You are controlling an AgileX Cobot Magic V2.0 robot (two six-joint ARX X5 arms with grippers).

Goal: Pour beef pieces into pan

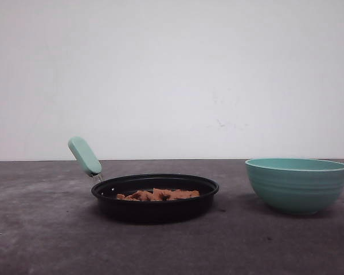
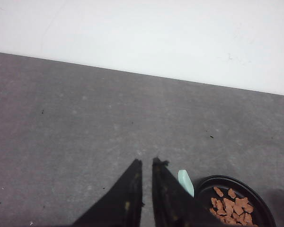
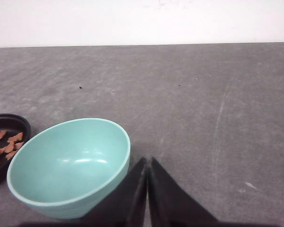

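Observation:
The black pan (image 1: 155, 210) rests on the dark grey table, left of centre, with its mint-green handle (image 1: 84, 156) sticking up to the left. The beef pieces (image 1: 157, 195) lie inside it as a low heap of orange-brown chunks. In the left wrist view my left gripper (image 2: 147, 162) hangs over bare table, a thin slit between its fingers and nothing in it; the pan (image 2: 217, 178) and the beef pieces (image 2: 234, 208) lie off to one side. My right gripper (image 3: 147, 159) is shut, tips touching, just beside the teal bowl (image 3: 71, 161), holding nothing.
The teal ribbed bowl (image 1: 297, 186) stands upright at the right of the table, and its inside looks bare in the right wrist view. A white wall closes off the far edge of the table. Bare tabletop stretches in front of both grippers.

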